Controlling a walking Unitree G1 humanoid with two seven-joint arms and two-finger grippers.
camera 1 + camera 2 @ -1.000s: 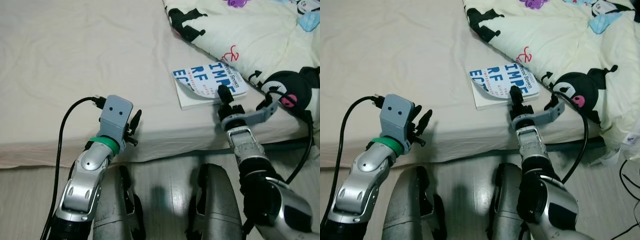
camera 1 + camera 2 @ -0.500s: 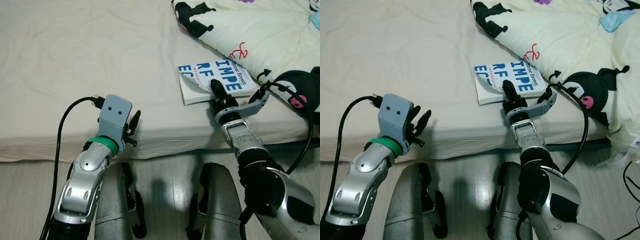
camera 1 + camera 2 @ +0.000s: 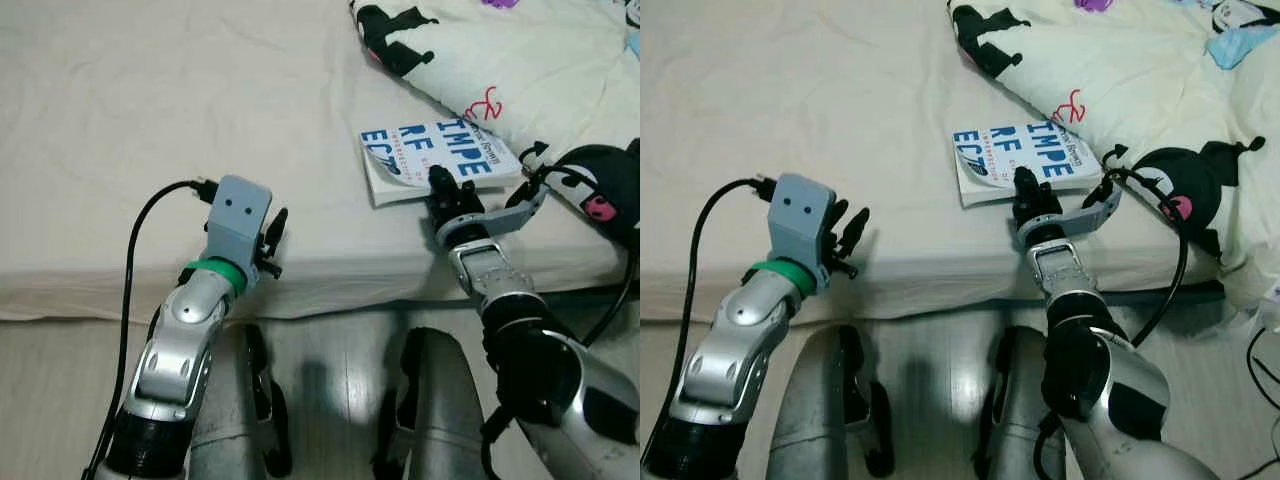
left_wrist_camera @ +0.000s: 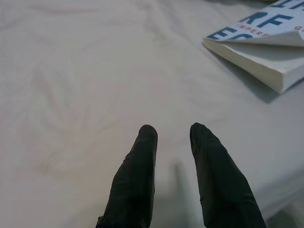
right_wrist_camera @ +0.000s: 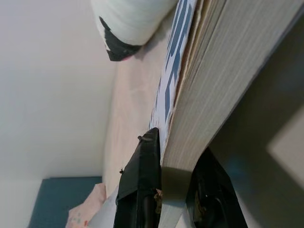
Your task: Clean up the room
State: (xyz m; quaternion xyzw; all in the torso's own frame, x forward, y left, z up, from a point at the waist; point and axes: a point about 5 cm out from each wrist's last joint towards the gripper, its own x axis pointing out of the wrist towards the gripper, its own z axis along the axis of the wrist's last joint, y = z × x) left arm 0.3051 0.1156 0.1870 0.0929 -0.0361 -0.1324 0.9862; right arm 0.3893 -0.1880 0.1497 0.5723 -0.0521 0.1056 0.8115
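The book [image 3: 432, 155] lies on the bed [image 3: 150, 110] near its front edge, its far side tucked just under the quilt [image 3: 520, 70]. The right claw [image 3: 441, 186] is clamped on the near edge of the book: in the right wrist view one finger is seen on the cover and the other under the page block, pinching the paper between them. The left claw [image 3: 272, 240] is held released over bare sheet, well apart from the book, fingers parted and gripping nothing.

The risk is judged to lie in that thin bite. Only the near edge is held, so a lift is likely to let the pages fan open and the weight droop, and the book may be twisted out of the fingers. The front cover corner is already curled up; it could be creased further. The quilt resting against the far side may drag on the book and pull it loose.
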